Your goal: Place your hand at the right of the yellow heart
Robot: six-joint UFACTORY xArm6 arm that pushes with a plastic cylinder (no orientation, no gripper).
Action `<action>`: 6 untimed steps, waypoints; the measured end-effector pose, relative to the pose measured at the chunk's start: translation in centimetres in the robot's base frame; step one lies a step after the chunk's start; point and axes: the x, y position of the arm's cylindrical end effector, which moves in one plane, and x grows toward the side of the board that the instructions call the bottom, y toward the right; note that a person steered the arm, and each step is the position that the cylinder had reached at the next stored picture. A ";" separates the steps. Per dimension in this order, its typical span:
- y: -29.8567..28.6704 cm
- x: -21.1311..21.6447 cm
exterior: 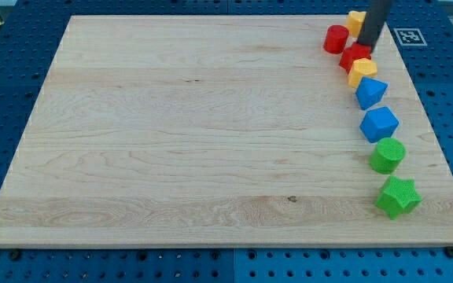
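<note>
**Tip close to the yellow heart, near the far right edge**

We see 8 blocks strung down the view's right side of the wooden surface (171, 141). From the top: the yellow heart (355, 20) partly hidden by the rod, a red cylinder (336, 38), a red block (354, 55), a yellow block (362, 73), a blue block (370, 92), a blue block of another shape (379, 124), a green cylinder (387, 155) and a green star (398, 196).

My tip (366, 47) comes down from the view's top and sits just above the red block, touching or nearly touching it, and slightly down and to the right of the yellow heart. There are no jaws on this rig, only the rod, so nothing is held.

We judge the approach step to be in hand and not finished: the tip is to the right of the heart but a little below it. The next move calls for sliding the tip up the view, to stop just beside the heart's right flank. The blocks are crowded, so a straight path risks nudging the red block or the heart itself.
</note>
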 end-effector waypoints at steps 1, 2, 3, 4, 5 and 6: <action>5.0 0.5; 6.3 2.3; 4.5 4.3; 2.4 4.4; 1.4 4.4; 1.3 4.4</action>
